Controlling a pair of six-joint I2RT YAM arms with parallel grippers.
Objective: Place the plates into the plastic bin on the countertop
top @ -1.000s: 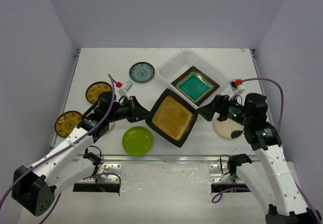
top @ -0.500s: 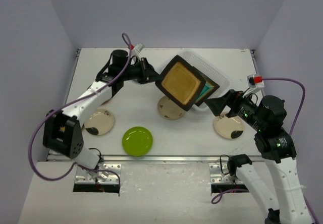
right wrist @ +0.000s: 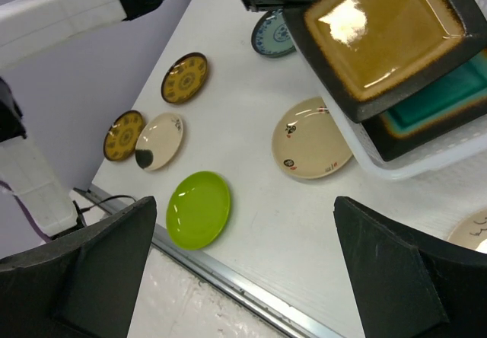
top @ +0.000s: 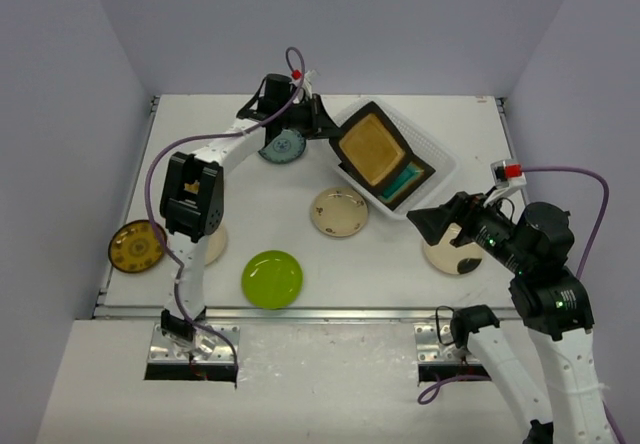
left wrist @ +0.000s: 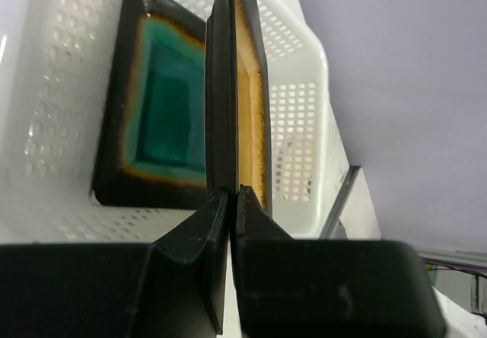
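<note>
My left gripper [top: 325, 129] is shut on the edge of a dark square plate with an amber centre [top: 372, 149]. It holds the plate tilted over the translucent white bin [top: 432, 146] at the back right of the countertop [top: 400, 264]. A dark square plate with a teal centre [top: 408, 180] lies in the bin beneath it. In the left wrist view the fingers [left wrist: 232, 193] pinch the amber plate [left wrist: 251, 102] edge-on above the teal plate [left wrist: 160, 117]. My right gripper [top: 425, 226] is open and empty, in front of the bin and above the table.
Round plates lie on the countertop: cream [top: 339, 212], green [top: 272, 278], yellow patterned [top: 136, 245], blue-grey [top: 283, 148] under the left arm, and cream with black marks [top: 450, 254] under the right arm. The metal front edge [top: 330, 312] runs along the near side.
My left arm has carried the amber plate from the middle of the table back to over the bin. My right gripper has risen a little and moved slightly to the right.
</note>
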